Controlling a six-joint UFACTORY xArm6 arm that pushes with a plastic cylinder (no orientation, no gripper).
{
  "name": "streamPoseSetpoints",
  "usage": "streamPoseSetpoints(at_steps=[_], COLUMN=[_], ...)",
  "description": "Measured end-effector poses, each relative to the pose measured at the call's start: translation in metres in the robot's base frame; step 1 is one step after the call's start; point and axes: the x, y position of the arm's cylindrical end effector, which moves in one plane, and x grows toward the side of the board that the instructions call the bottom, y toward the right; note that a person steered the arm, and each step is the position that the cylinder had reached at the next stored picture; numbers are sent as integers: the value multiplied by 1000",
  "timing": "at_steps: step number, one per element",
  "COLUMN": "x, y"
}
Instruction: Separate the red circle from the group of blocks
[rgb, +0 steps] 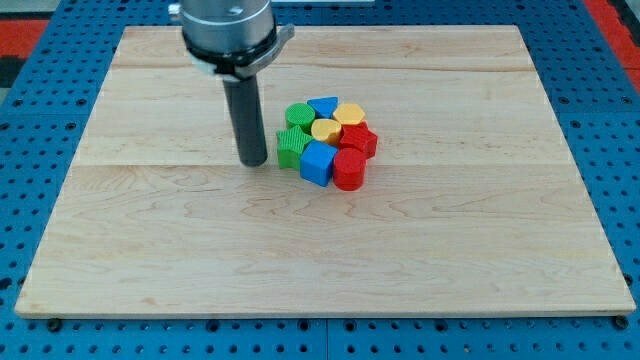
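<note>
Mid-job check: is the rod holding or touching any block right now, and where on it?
Nothing is held. My tip rests on the board just to the view's left of the green block, with a slim gap; the red circle sits across the cluster.

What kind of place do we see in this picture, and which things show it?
Probably a robotics lab bench. A pale wooden board lies on a blue perforated metal table, a dark rod ends in my tip just left of small coloured plastic blocks, with the red circle block at the cluster's bottom right.
</note>
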Motion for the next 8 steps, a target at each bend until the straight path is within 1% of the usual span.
streamPoseSetpoints(at_steps=[1,2,3,4,5,6,7,8], x=[37,58,22,-5,29,33,29,8], y=[42,118,192,180,151,127,149,181])
